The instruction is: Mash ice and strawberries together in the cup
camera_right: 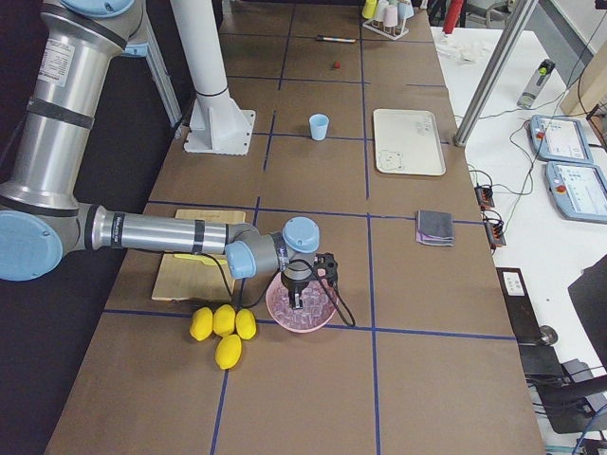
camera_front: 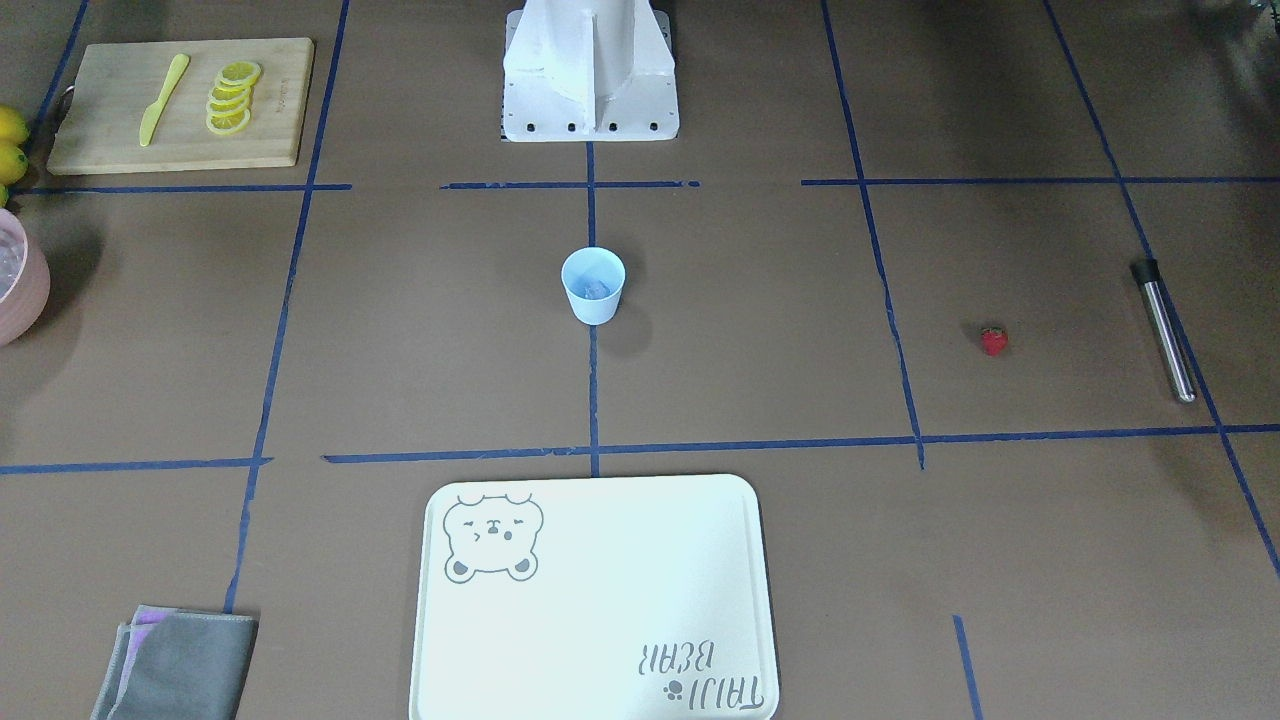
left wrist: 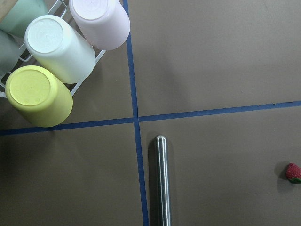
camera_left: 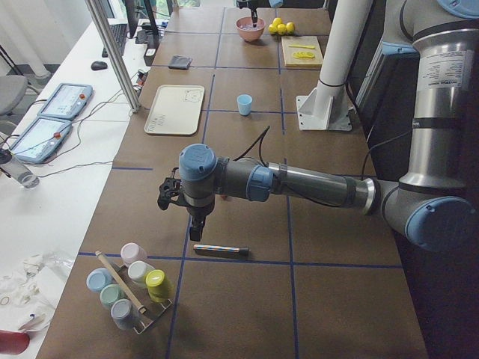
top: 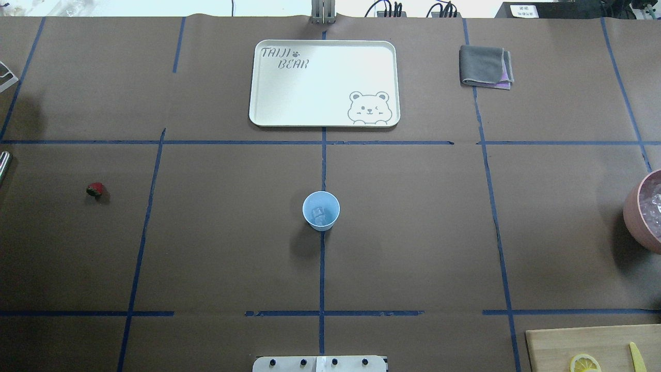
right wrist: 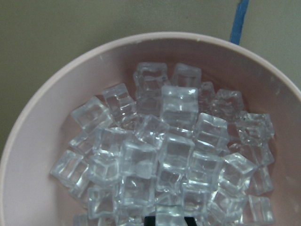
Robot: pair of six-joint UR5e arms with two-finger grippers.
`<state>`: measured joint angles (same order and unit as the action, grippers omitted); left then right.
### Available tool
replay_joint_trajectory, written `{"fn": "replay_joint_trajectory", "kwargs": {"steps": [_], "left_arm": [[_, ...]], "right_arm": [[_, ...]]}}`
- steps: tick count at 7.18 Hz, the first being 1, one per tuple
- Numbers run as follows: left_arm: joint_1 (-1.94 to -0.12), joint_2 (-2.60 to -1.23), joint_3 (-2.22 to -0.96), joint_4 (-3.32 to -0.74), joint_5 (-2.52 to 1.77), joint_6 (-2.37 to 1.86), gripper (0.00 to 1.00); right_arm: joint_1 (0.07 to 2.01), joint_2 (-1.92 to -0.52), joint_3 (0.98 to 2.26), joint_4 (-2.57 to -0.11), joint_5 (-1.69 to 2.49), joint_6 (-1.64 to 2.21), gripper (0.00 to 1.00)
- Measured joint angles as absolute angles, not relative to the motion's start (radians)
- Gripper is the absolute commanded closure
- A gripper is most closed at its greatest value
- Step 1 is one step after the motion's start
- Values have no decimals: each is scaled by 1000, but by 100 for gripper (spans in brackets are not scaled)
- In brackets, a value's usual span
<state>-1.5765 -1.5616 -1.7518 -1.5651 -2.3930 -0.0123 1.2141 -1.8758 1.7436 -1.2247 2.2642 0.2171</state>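
The cup (top: pixel 320 211), ice (top: pixel 320 212) in it, is set at mid-table with open paper on every side; the strawberry (top: pixel 95 189) is seen well apart near the left edge. "TAIJI BEAR" is printed on the tray (top: pixel 330 77). The finger spread of the left gripper (camera_left: pixel 196 230), over a metal rod (left wrist: pixel 162 183), cannot be told, and the right gripper (camera_right: pixel 302 296), over a pink bowl (right wrist: pixel 56 80), is mostly closed.

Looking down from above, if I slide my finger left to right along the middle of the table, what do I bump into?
metal rod → strawberry → cup with ice inside → pink bowl
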Motion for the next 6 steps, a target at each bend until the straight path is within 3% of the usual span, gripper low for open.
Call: {"fn": "replay_joint_trajectory", "kwargs": {"steps": [4, 6], "left_arm": [[-1577, -1563, -1755, -1565, -2393, -12, 0], [-1569, -1563, -1756, -1570, -2390, -9, 0]], "right_arm": [[1292, -1868, 1883, -1228, 2290, 221, 100], [1312, -1777, 1929, -1278, 2320, 255, 100]]}}
